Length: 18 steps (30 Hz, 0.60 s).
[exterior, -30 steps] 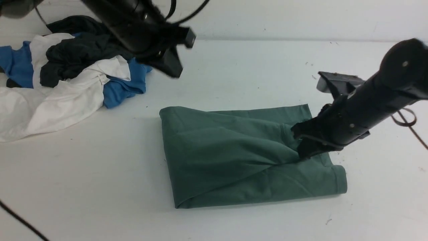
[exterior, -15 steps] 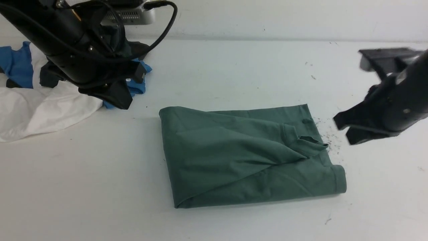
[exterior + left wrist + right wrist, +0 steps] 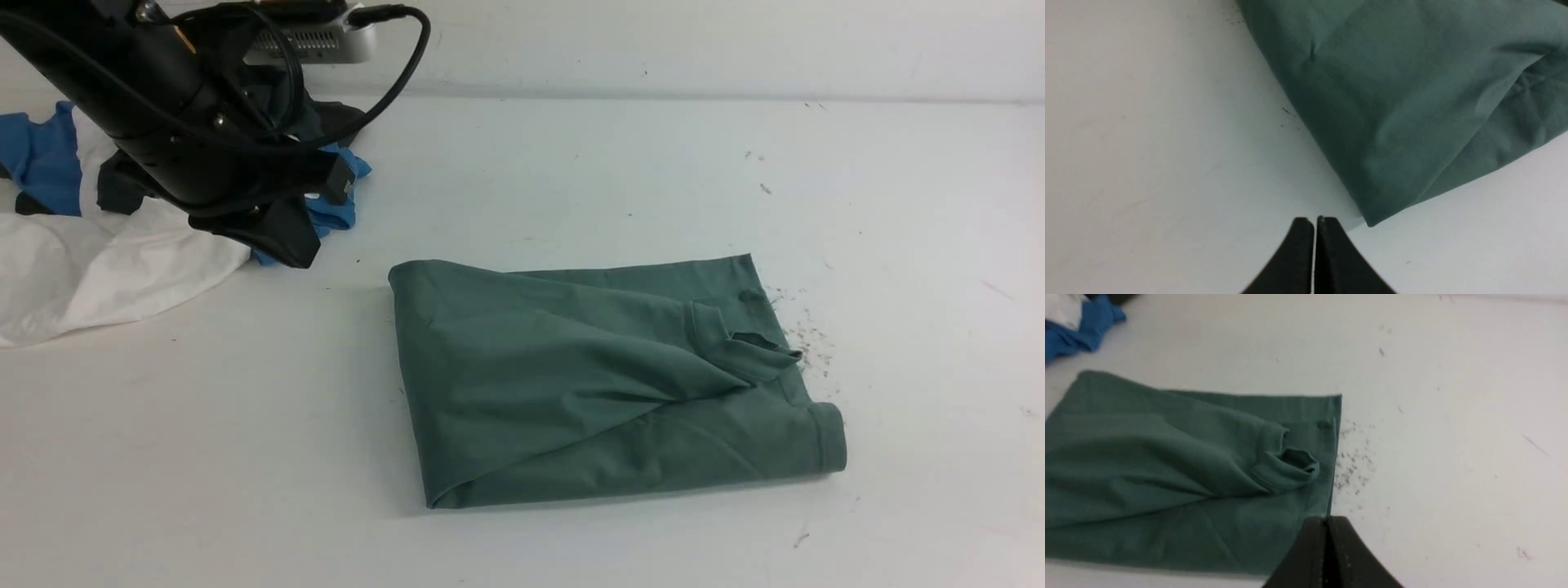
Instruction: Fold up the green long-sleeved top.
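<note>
The green long-sleeved top [image 3: 604, 376] lies folded into a rough rectangle in the middle of the white table, with a sleeve laid slantwise across it and its cuff [image 3: 755, 347] near the right edge. My left gripper [image 3: 298, 249] is shut and empty, hanging at the back left, apart from the top's far left corner. In the left wrist view the left gripper [image 3: 1314, 220] shows pressed-together jaws close to a corner of the top [image 3: 1412, 90]. My right arm is out of the front view. In its wrist view the right gripper [image 3: 1327, 518] is shut and empty over the right edge of the top [image 3: 1180, 473].
A heap of white, blue and dark garments [image 3: 98, 245] lies at the back left, under and behind my left arm. Dark lint specks [image 3: 804, 335] are scattered beside the top's right edge. The table's back edge meets a white wall.
My right gripper has left the sleeve cuff, drawn away to the right and gone out of the front view. My left arm swung left and down toward the garment heap, then stayed still.
</note>
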Tool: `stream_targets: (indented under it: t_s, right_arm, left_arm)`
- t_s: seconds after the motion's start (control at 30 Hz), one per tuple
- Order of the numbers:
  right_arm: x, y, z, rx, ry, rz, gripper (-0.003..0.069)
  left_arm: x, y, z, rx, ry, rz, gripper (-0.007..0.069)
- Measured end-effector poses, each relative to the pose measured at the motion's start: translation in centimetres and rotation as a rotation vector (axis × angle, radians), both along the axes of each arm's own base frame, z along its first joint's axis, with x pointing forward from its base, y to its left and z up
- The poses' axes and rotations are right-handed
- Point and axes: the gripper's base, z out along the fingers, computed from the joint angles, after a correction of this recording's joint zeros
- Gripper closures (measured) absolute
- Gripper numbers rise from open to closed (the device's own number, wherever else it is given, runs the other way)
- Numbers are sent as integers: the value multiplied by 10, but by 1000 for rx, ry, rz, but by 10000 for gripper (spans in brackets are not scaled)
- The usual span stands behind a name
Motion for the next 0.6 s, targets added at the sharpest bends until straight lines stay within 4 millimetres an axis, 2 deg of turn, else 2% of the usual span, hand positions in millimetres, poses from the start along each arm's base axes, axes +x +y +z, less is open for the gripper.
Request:
stream_targets:
  t_s: [0.07,0.13,0.6]
  right_arm:
    - [-11,-2,-15,31,-95,7,673]
    - [-19,-3,-21,55,-156,10,673]
    - [-23,-4,-21,74,-207,12,673]
  left_arm:
    - [0,0,0,0,0,-1,629]
    - [0,0,0,1,-1,-3,629]
    - [0,0,0,4,-5,-14,629]
